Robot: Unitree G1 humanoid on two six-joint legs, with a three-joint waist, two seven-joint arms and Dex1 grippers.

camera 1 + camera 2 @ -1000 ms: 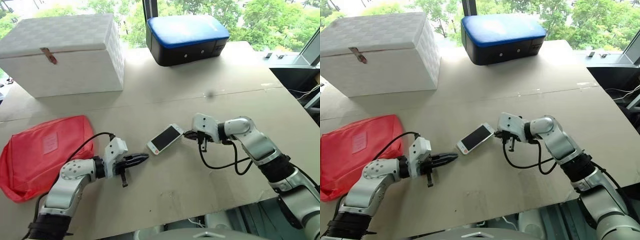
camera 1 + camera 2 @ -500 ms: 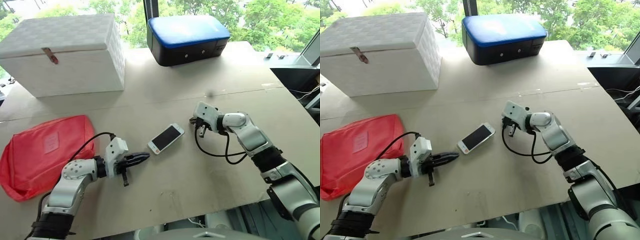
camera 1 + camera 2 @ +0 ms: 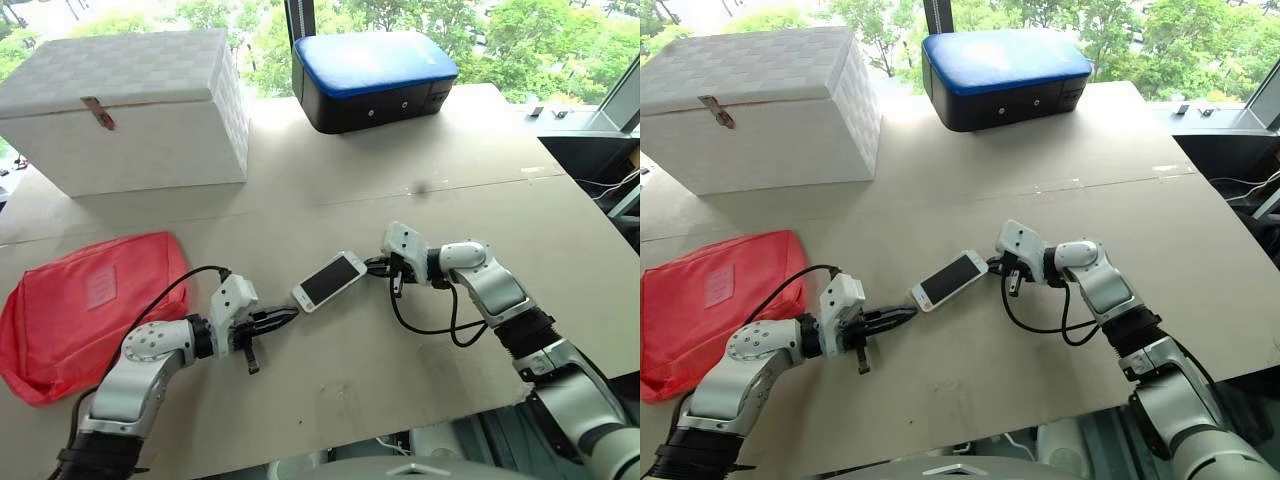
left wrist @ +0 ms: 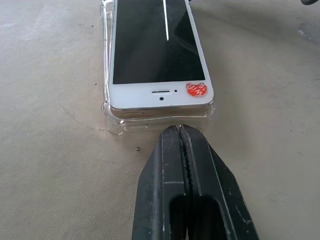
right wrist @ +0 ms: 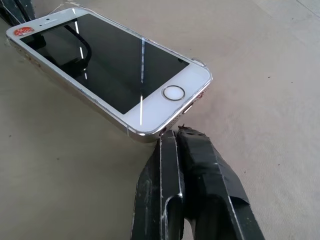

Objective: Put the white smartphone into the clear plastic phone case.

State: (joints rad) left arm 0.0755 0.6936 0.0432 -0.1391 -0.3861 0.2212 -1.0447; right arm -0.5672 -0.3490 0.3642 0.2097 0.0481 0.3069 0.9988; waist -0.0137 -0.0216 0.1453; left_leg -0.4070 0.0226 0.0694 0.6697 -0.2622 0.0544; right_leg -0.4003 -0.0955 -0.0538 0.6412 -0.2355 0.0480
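Left gripper [image 4: 179, 131] closed, empty, tips touching earpiece-end rim of clear plastic phone case [image 4: 116, 126]. Right gripper [image 5: 176, 135] closed, empty, tips at home-button end of white smartphone [image 3: 329, 280]. Smartphone lies screen up between both grippers, mid surface [image 3: 400, 380], seated in case at earpiece end. Red pouch [image 3: 75, 305] well apart on robot's left.

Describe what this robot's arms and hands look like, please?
Both arms are chunky silver-grey metal segments with rounded joints and dark bands nearer the body. Each ends in a white boxy wrist block with a loose black cable looping back along the arm. The left hand and right hand are each two slim black tapered fingers; the right's look tape-wrapped.
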